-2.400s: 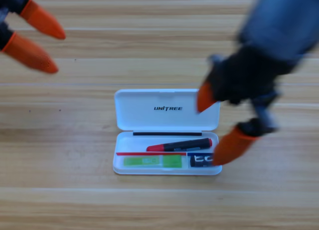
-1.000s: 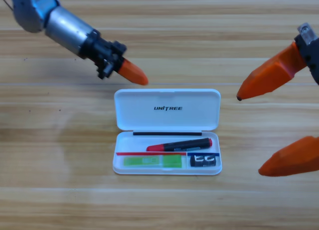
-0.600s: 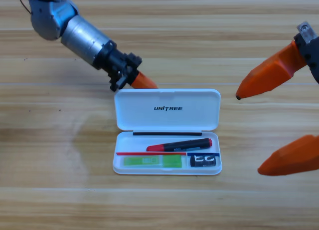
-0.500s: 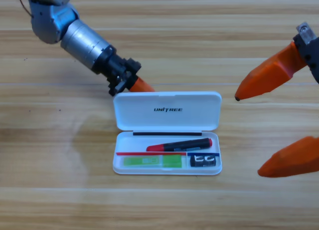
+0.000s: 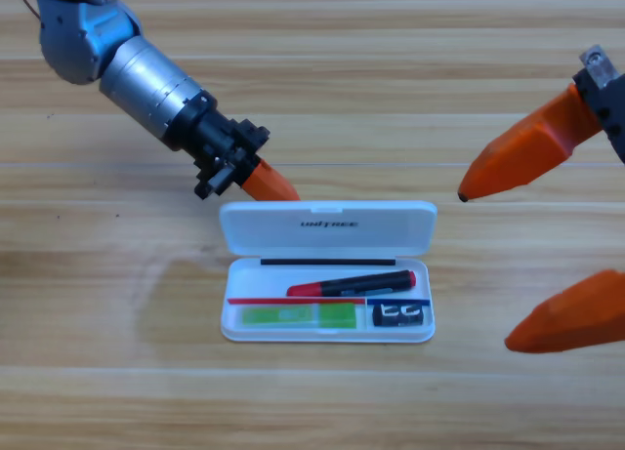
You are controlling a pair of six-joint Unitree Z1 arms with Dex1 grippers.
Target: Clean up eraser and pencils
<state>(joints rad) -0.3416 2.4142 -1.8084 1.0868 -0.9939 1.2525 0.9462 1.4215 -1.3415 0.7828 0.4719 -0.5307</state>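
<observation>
- white case (image 5: 327, 227) lid now tipped forward, pushed by the left hand (image 5: 269, 184); whether it's clenched, cannot tell.
- eraser (image 5: 398, 314), pencils (image 5: 352, 283) inside; closing remains.
- right hand (image 5: 532, 250) released, waiting.

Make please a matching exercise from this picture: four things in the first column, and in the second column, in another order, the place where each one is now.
1. eraser
2. green pencil
3. left gripper
4. right gripper

A. at the lid's upper left edge
B. front row of the case, left part
C. front row of the case, right end
D. at the picture's right edge, apart from the white case

Pairs: 1-C, 2-B, 3-A, 4-D
</observation>
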